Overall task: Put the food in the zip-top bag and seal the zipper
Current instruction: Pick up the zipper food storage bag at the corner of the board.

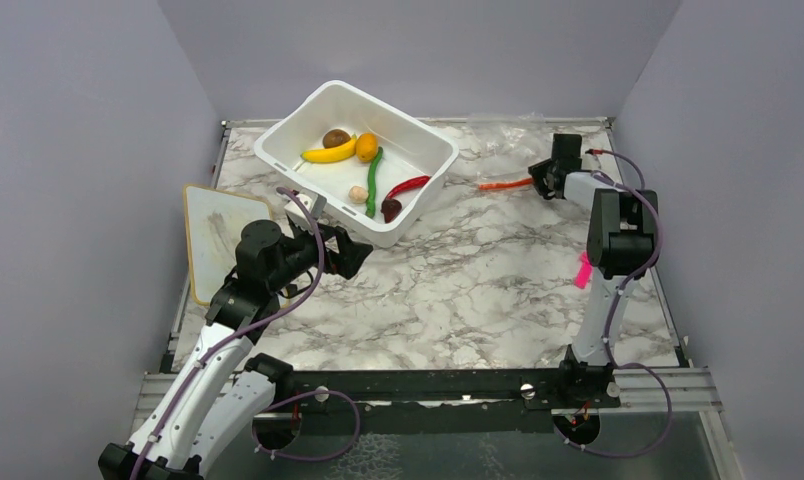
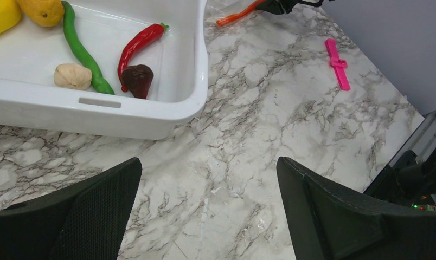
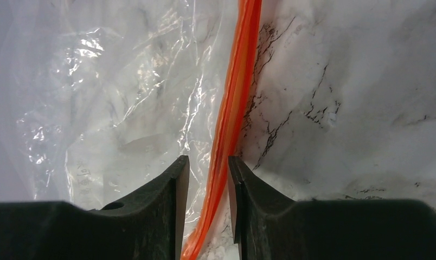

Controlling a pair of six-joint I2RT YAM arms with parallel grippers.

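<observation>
While the left gripper [image 1: 338,252] hangs spread beside the white tub [image 1: 278,150], the right gripper [image 1: 544,176] straddles the zipper [image 1: 505,184]

As the overhead camera has it, the tub stands at the far left of the marbled worktop [image 1: 478,290]. It holds a yellow banana [image 1: 328,154], an orange fruit [image 1: 367,146] and a brown ball [image 1: 336,137] grouped at its far side. A long green pod [image 1: 375,180] runs down the middle, with a beige mushroom [image 1: 358,193] to its left and a red chili [image 1: 406,186] and a dark red piece [image 1: 391,208] to its right. The zip-top bag [image 1: 508,135] lies flat at the far right. Its zipper runs along the near edge, and the right gripper sits at the strip's right end. A pale board [image 1: 218,240] lies left of the left arm.

From the left wrist, the jaws stand wide apart over bare worktop, holding nothing, just short of the tub's near wall. The mushroom touches the pod, and the chili's tip lies just beside the dark red piece. A pink clip [image 2: 338,64] lies on the worktop to the right.

From the right wrist, the fingers [image 3: 151,216] are narrowly parted and the zipper runs between them. Crinkled clear bag lies on one side and bare marble on the other. A sliver of plastic shows between the strip and one finger, so the jaws are not pressed onto it.
</observation>
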